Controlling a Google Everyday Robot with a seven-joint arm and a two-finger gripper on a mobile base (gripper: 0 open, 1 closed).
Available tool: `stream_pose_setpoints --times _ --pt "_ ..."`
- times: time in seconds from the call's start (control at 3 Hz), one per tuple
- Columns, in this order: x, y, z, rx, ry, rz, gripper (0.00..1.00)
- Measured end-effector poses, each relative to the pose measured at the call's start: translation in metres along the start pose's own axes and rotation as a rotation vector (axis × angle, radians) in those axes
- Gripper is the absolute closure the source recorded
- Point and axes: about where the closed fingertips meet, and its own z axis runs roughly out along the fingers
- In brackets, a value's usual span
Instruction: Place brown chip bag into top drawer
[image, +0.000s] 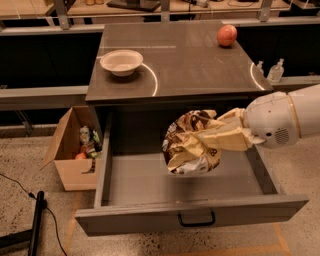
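Observation:
The brown chip bag (192, 142), crumpled foil in dark brown and pale cream, hangs over the middle of the open top drawer (190, 220). My gripper (210, 137) reaches in from the right on a white arm and is shut on the brown chip bag, holding it above the drawer's grey floor. The drawer is pulled far out from the grey cabinet (175, 65); its flat front panel with a small black handle (196, 219) faces the camera.
A white bowl (121, 61) and a round red-orange fruit (227, 35) sit on the cabinet top. A tan cardboard box (72, 150) with items in it stands on the floor to the left. A black pole (36, 222) lies at the bottom left.

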Motion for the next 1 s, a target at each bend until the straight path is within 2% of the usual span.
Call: stream_pose_setpoints --times 0.33,0.67,1.0 --pt "0.019 0.011 0.023 -0.021 0.017 0.002 1.0" --pt "0.038 0.011 0.044 -0.024 0.032 0.004 1.0" --pt "0.066 -0.008 0.063 -0.003 0.076 0.014 1.0"
